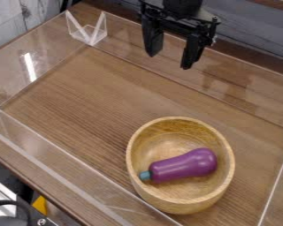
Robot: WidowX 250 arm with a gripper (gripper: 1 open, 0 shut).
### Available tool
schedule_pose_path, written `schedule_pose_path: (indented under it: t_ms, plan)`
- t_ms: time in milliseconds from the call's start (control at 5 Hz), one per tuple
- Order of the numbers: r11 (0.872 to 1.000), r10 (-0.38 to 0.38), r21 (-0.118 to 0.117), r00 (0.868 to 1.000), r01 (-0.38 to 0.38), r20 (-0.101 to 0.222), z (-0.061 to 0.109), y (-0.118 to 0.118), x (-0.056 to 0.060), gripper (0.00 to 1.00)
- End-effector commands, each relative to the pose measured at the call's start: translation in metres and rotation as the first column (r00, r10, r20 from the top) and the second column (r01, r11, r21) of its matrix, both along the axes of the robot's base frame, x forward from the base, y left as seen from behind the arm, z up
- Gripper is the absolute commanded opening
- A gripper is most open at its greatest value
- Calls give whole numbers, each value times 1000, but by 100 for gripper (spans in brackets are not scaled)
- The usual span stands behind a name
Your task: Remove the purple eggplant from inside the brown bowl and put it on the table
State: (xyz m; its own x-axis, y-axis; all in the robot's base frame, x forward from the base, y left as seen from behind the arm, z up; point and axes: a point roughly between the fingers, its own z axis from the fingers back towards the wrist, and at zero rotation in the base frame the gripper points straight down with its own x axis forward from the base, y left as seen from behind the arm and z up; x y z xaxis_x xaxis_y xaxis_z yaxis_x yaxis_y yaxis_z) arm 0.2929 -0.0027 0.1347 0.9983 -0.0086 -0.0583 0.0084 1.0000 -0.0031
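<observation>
A small, glossy purple toy eggplant (187, 165) with a teal-green stem cap is seen lying inside a round, light tan wooden bowl (141, 146) with a thick rim and visible grain. The eggplant is laid on its side on the bowl's floor, slightly right of the middle, with the stem end turned toward the lower left and the plump end raised toward the upper right. It is shorter than the bowl is wide, so bare wood is left showing around it on every side.

The bowl is set on a brown wood-grain worktop (96, 106) marked with long streaks, in the lower right part of the view. The worktop is edged by clear acrylic walls (38, 62), and a small clear angled piece (87, 29) is seen at the far left corner, well apart from the bowl.

A black robot gripper (170, 46) is held at the top of the view, pointed downward, above the far part of the worktop. Its jaws are spread apart and nothing is held between them. The gripper is kept well apart from both the bowl and the eggplant, and no contact is made with either. The eggplant has not yet been taken out of the bowl.
</observation>
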Motion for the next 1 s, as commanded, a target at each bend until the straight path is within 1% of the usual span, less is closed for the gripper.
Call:
schedule_pose_path:
  t_ms: [0,200,400,600,800]
  plan:
    - [997,-73,-2,997,73,-18,0,-4,-5,100]
    - [994,-109,-7,993,109,-35,-2,-10,-11,100]
    - [975,-223,-18,974,222,-36,-1,-22,-28,100]
    - [945,-328,-23,944,327,-37,-1,-20,-39,100]
    - [914,-405,-23,914,405,-36,-1,-17,-49,100]
